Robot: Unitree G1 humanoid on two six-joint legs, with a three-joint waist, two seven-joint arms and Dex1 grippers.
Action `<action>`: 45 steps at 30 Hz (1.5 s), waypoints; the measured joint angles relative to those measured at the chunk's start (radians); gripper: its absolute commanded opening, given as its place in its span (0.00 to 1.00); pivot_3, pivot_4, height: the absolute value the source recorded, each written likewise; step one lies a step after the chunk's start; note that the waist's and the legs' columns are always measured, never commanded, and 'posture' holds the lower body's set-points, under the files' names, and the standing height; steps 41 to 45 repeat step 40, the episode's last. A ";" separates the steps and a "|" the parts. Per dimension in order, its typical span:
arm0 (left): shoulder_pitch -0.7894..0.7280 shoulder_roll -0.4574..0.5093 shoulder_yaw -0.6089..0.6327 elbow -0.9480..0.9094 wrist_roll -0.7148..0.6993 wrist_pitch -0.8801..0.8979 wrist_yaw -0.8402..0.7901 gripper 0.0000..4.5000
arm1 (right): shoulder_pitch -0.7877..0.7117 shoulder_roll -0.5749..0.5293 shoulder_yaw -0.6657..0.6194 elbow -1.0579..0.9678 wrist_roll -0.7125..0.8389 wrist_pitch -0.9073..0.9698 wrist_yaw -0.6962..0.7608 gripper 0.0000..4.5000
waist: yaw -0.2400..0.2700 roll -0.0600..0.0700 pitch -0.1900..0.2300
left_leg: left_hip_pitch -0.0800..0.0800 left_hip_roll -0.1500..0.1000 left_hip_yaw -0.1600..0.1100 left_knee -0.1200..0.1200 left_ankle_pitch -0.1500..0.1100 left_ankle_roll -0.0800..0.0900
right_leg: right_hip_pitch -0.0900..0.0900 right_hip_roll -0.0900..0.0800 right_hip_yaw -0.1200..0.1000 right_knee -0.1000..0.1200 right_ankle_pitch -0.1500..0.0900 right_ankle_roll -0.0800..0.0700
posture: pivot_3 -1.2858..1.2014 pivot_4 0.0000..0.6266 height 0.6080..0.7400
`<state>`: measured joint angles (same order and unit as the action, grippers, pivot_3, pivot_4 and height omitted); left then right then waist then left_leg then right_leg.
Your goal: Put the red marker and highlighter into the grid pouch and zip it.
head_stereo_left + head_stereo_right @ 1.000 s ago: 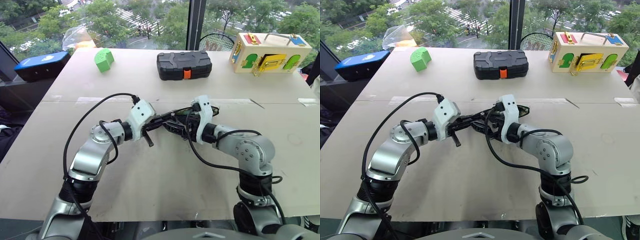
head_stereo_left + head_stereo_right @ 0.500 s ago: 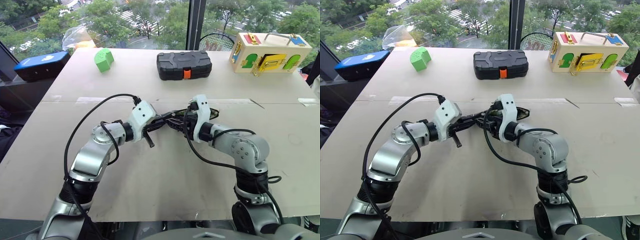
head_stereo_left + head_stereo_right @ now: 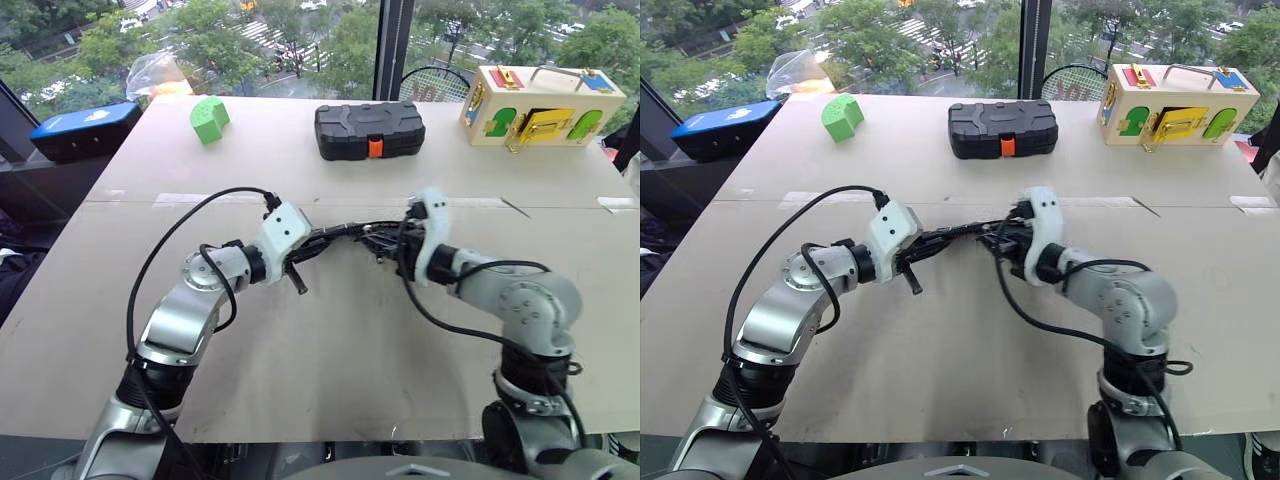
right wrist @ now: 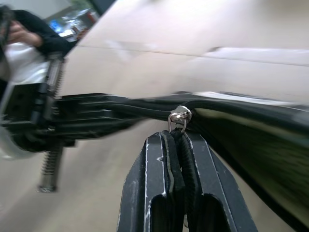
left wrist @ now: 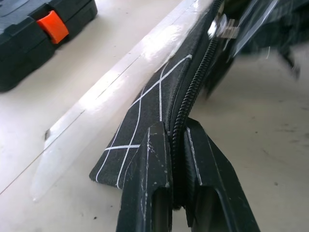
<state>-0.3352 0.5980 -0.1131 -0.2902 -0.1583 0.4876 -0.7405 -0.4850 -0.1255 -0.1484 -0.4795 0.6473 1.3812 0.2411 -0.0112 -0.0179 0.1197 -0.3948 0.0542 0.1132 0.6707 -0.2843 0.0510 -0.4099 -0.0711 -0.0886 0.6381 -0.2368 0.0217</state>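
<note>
The grid pouch point(image 3: 345, 233), black with white lines, hangs stretched just above the table between my two grippers. My left gripper point(image 3: 312, 246) is shut on the pouch's left end, and its fingers point(image 5: 149, 159) clamp the fabric on either side of the zipper teeth. My right gripper point(image 4: 177, 136) is shut on the black zipper pull, just under the silver slider point(image 4: 179, 115), towards the pouch's right end point(image 3: 388, 240). The red marker and the highlighter are out of view.
At the back of the table stand a black hard case with an orange latch point(image 3: 368, 130), a green block point(image 3: 209, 118) and a wooden latch box point(image 3: 540, 104). A blue case point(image 3: 82, 128) lies off the far left edge. A tape seam point(image 3: 180, 198) crosses the table.
My right gripper has shut on the zipper pull and moved to the right along the pouch, drawing it out straighter. The left gripper has held its grip in place.
</note>
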 measured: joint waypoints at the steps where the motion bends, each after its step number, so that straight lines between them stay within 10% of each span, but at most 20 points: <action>1: 0.002 0.002 -0.001 0.003 0.002 -0.009 0.003 0.00 | 0.000 -0.046 -0.032 -0.004 0.005 0.015 0.005 0.01 | 0.001 0.000 0.000 | 0.000 0.000 0.000 0.000 0.000 0.000 | 0.000 0.000 0.000 0.000 0.000 0.000 | 0.52 0.24 1.00; 13: 0.022 0.001 -0.086 0.033 0.077 -0.147 0.030 0.00 | 0.060 -0.343 -0.120 0.057 0.028 0.000 0.085 0.01 | -0.001 0.000 0.000 | 0.001 0.000 0.001 -0.002 0.000 0.000 | 0.000 0.001 0.001 -0.001 0.000 0.000 | 0.52 0.24 1.00; 25: 0.313 0.127 0.123 0.035 -0.098 -0.261 -0.159 0.98 | 0.611 -0.688 -0.131 -0.088 -0.147 -0.523 0.390 1.00 | 0.010 0.000 0.000 | -0.001 0.002 0.000 -0.003 0.000 0.001 | 0.001 -0.001 0.000 -0.009 0.000 0.001 | 0.52 0.24 1.00; 35: 0.690 0.176 0.523 -0.070 -0.468 -0.078 -0.313 0.98 | 1.125 -0.527 -0.634 -0.176 -0.116 -1.035 0.772 1.00 | 0.026 0.004 0.003 | 0.004 0.003 -0.001 -0.002 -0.006 0.002 | 0.005 -0.005 0.000 -0.012 -0.006 0.001 | 0.52 0.24 1.00; 45: 0.720 0.167 0.549 -0.082 -0.477 -0.075 -0.309 0.98 | 1.189 -0.495 -0.685 -0.130 -0.090 -1.122 0.845 1.00 | 0.026 0.005 0.004 | 0.005 0.003 -0.001 -0.002 -0.006 0.001 | 0.006 -0.006 0.000 -0.012 -0.006 0.000 | 0.52 0.24 1.00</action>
